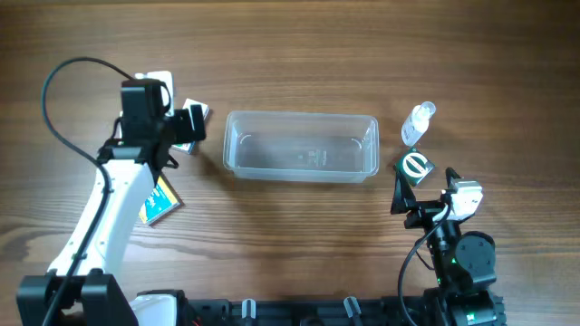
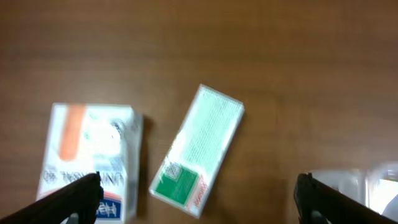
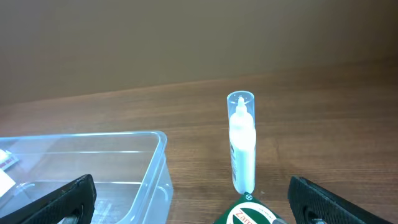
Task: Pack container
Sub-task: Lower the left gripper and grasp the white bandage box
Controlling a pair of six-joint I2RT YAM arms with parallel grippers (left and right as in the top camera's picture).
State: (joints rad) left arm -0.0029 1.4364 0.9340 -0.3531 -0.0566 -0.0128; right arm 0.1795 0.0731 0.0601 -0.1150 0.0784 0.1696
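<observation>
The container (image 1: 301, 116) sits mid-table with its long side running left to right, between the two arms. That looks like a sensible spot, since either arm could drop things into it. It appears empty, apart from a faint mark on its floor that I can't make out.

The left gripper (image 2: 198, 198) has its fingers spread wide and grips nothing. It hangs over the far-left part of the table. Under the gap lies a green-and-white box (image 2: 196, 148), flat and skewed, touching neither finger. A white box with an orange stripe (image 2: 90, 155) lies just left of it, apart from it. Nearer, beside the arm, lies a yellow-and-blue box (image 1: 159, 201). I'd guess the green-and-white box is the one being lined up, though its slant may call for a wrist turn.

The right gripper (image 3: 196, 202) is also spread wide and empty. It waits low at the near right. A dark green box (image 3: 249, 214) sits just beyond it, and a small clear bottle (image 3: 241, 146) stands upright farther off. The container's right end is just left of them. By my reckoning, no packing has been done yet.
</observation>
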